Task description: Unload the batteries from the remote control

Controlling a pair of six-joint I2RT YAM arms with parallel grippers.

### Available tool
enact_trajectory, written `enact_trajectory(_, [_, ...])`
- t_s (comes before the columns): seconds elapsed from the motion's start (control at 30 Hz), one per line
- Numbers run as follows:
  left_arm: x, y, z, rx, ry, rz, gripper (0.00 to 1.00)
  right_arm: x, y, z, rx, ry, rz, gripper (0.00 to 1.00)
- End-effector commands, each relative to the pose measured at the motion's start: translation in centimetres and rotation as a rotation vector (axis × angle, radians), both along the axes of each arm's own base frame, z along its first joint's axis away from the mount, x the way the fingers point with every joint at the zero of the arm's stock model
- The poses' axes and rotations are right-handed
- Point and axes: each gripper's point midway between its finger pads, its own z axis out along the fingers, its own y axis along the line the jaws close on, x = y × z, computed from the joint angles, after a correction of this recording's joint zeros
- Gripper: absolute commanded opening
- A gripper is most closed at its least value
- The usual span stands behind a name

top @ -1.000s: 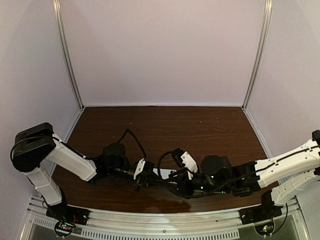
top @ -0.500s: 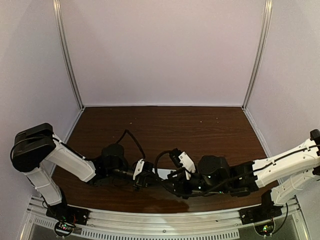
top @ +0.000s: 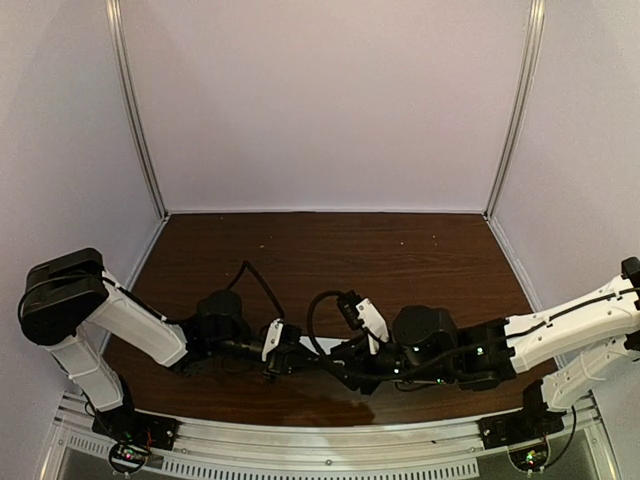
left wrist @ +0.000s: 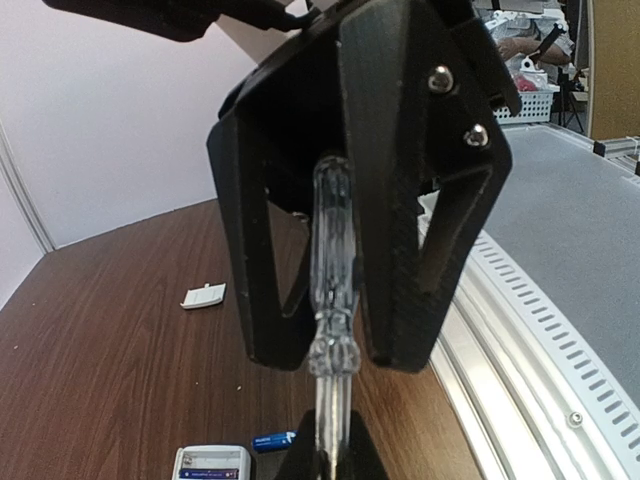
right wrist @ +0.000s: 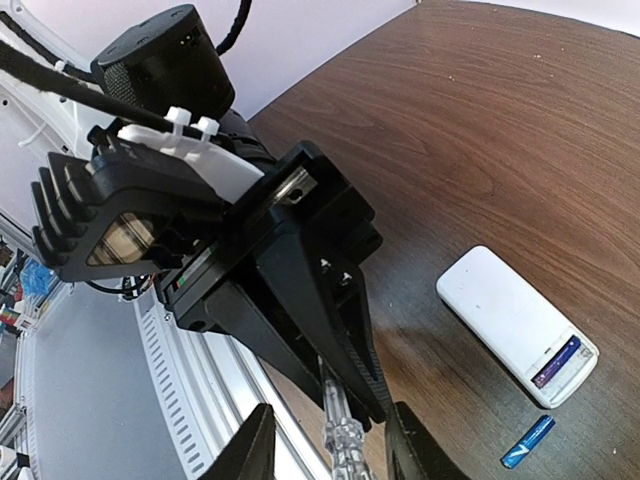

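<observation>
Left gripper (left wrist: 332, 355): fingers clamped together on the metal shaft of a screwdriver (left wrist: 330, 260), low over the near edge of the table (right wrist: 480, 130).
Right gripper (right wrist: 330, 420): facing the left one tip to tip. Its fingers stand apart on either side of the screwdriver, with a gap showing on each side.
Remote control (right wrist: 512, 320): lies flat on the wood just beside the two grippers. No finger touches it, and its battery bay is open at one end.
Seated battery (right wrist: 557, 362): a blue and dark strip in that open bay.
Loose battery (right wrist: 527, 441): on the table near the open end of the remote control, apart from it.
Cover piece (left wrist: 204, 296): small and white, lying farther out on the table, well apart from the rest.
</observation>
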Motion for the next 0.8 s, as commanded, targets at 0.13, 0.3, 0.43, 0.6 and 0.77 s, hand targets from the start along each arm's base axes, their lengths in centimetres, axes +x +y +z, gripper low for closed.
enact_trajectory(0.13, [0.1, 0.0, 1.3, -0.050, -0.047, 0.016, 0.00, 0.4, 0.4, 0.2, -0.012, -0.001, -0.019, 0.34])
enact_trajectory(0.3, [0.2, 0.1, 1.4, -0.052, -0.048, 0.017, 0.00, 0.4, 0.6, -0.4, -0.035, 0.007, -0.025, 0.39])
enact_trajectory(0.43, [0.1, 0.1, 1.4, -0.052, -0.049, 0.016, 0.00, 0.5, 0.6, -0.5, -0.042, 0.005, -0.030, 0.38])
enact_trajectory(0.6, [0.2, 0.1, 1.3, -0.050, -0.053, 0.019, 0.00, 0.7, 0.5, -0.6, -0.049, 0.001, -0.038, 0.32])
enact_trajectory(0.77, [0.1, 0.1, 1.3, -0.052, -0.055, 0.019, 0.00, 0.7, 0.5, -0.8, -0.056, 0.003, -0.040, 0.22])
